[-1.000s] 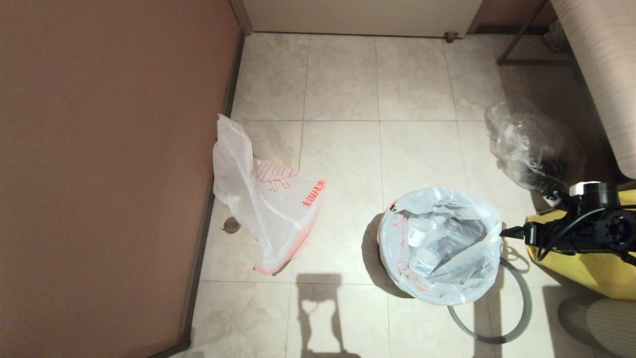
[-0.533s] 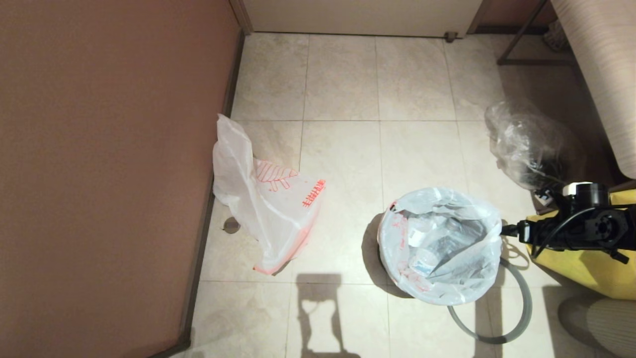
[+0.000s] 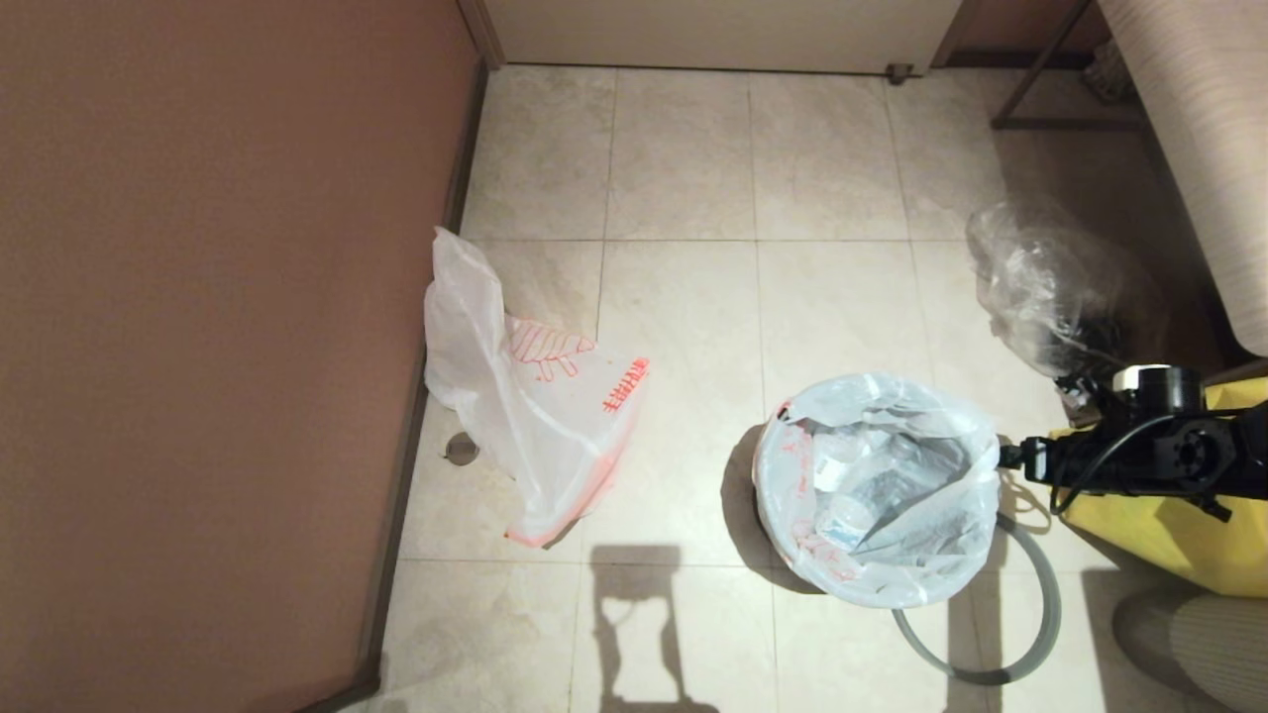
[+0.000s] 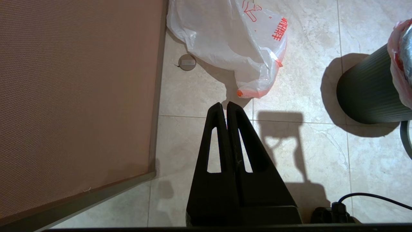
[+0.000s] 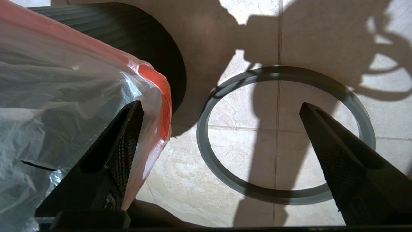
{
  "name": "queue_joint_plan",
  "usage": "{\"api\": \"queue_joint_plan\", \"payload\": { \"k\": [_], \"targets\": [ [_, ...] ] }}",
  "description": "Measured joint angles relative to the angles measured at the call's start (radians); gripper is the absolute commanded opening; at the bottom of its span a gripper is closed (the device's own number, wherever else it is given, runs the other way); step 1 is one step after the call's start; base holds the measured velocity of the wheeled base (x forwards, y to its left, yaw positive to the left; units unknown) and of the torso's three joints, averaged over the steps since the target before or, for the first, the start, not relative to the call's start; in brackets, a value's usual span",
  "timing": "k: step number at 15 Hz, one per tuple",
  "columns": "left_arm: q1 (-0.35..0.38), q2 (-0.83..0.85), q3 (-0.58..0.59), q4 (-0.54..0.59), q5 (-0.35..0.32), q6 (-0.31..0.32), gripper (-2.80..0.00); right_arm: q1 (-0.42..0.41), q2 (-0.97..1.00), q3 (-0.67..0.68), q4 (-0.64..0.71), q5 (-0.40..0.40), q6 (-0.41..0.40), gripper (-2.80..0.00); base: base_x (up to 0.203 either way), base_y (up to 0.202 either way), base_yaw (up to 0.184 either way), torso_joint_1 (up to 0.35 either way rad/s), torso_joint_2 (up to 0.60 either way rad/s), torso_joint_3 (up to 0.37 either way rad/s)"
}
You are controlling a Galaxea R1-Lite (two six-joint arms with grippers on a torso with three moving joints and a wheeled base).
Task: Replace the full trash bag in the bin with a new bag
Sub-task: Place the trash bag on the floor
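Note:
The full trash bag (image 3: 877, 485) sits in the bin (image 4: 367, 96), its orange-pink edge (image 5: 157, 87) folded over the rim, with bottles showing inside. The bin's black ribbed wall (image 5: 128, 38) also shows in the right wrist view. The grey rim ring (image 3: 1030, 614) lies on the floor against the bin. My right gripper (image 5: 221, 103) hangs open beside the bin's right side, one finger over the bag's overhang, the other over the ring (image 5: 283, 196). The new bag (image 3: 535, 416) lies limp by the wall. My left gripper (image 4: 225, 104) is shut and empty, above the floor near the new bag (image 4: 231, 35).
A brown wall (image 3: 198, 347) bounds the left side. A clear bag with dark contents (image 3: 1050, 297) and a yellow sack (image 3: 1169, 535) crowd the right, under my right arm. A floor drain (image 3: 462, 449) sits by the wall. Striped furniture (image 3: 1199, 149) stands at the far right.
My right arm has shifted a little to the left, toward the bin. Its gripper stays open. The bags, bin and ring have not moved.

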Motion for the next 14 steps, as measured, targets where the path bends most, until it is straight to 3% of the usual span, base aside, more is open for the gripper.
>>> {"api": "queue_joint_plan", "payload": {
  "k": [9, 14],
  "targets": [
    [0.0, 0.0, 0.0, 0.0, 0.0, 0.0, -2.8, 0.001, 0.089, -0.055, 0.0, -0.053, -0.085, 0.0, 0.0, 0.0, 0.0, 0.0, 0.0, 0.0],
    [0.0, 0.0, 0.0, 0.0, 0.0, 0.0, -2.8, 0.035, 0.149, -0.114, 0.009, -0.063, -0.087, 0.0, 0.0, 0.0, 0.0, 0.0, 0.0, 0.0]
  ]
}}
